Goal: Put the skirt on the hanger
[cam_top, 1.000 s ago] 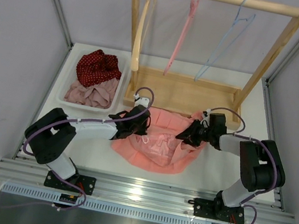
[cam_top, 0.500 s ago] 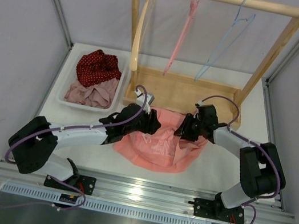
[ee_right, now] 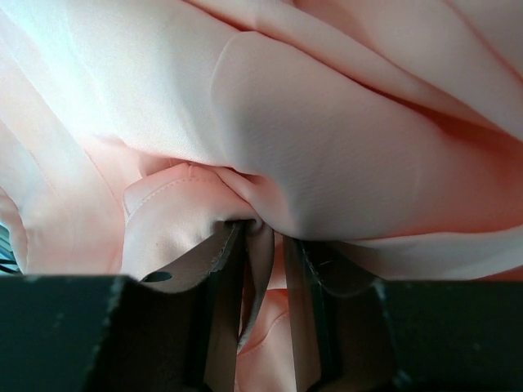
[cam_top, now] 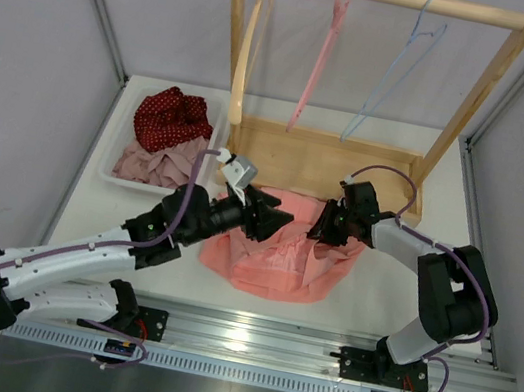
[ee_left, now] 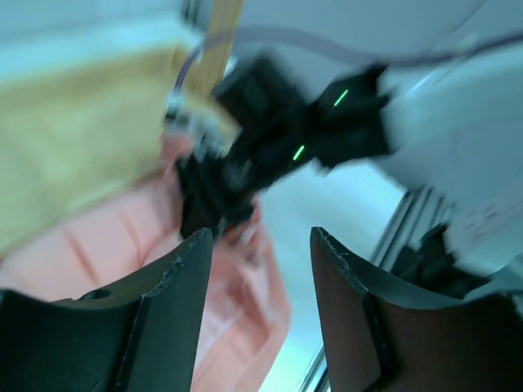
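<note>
Skirt [cam_top: 276, 260] lies bunched on the bench [cam_top: 89, 198] before the wooden rack [cam_top: 328, 167], one fold between the still-parted fingers of the right claw [cam_top: 323, 229]. Left claw [cam_top: 273, 220] hovers above it, fingers apart and empty. Blue hanger [cam_top: 385, 76] hangs from the rack's rail.

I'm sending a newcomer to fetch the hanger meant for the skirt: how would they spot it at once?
Behind the skirt stands a wooden rack with three hangers on its top rail. Take the pale blue hanger at the right end. It is thin and slim-framed, unlike the pink hanger in the middle and the thicker wooden hanger on the left.
</note>
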Available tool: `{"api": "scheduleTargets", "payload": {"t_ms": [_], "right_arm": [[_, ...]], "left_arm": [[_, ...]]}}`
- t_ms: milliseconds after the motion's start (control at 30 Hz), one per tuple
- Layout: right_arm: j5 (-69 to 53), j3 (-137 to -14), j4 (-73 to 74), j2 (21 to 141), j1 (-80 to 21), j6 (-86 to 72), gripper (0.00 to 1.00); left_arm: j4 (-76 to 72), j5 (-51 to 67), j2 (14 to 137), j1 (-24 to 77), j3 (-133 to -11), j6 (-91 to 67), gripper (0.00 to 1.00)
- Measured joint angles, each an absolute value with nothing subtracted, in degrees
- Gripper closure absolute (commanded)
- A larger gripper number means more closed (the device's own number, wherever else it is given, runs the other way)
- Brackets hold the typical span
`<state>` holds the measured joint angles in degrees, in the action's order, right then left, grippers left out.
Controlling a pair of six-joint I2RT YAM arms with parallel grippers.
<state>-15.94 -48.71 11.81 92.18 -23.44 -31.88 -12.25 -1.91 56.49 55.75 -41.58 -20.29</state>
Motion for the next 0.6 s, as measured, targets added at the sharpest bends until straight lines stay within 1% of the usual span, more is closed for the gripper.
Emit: {"api": "scheduleTargets", "payload": {"t_ms": [100,167,267,433,500,600], "right_arm": [[-16.1,-48.8,11.7,92.6,-23.4,-31.8,0.71],[-16.3,-48.9,11.6,92.7,-23.4,-31.7,0.72],[-16.6,-49.1,11.6,93.1,-23.4,-31.5,0.72],[-17.1,-49.2,11.6,93.3,-23.4,-31.2,0.73],[-17.3,-49.2,11.6,93.5,-23.4,-31.2,0.73],[-17.6,-49.3,11.5,93.9,-23.4,-31.2,0.74]], "left_arm": [[-11.4,-2.7,57.1,58.0,-49.9,-17.6,0.42],[-9.5,-4.0,60.1,59.7,-58.1,-15.4,0.42],[-8.3,-6.5,68.5,61.0,-72.5,-12.5,0.39],[-6.9,-11.2,84.0,61.0,-92.7,-7.0,0.36],[-6.2,-12.8,91.1,60.8,-100.9,-5.0,0.32],[-5.2,-14.6,101.4,60.1,-112.0,-2.5,0.29]]}}
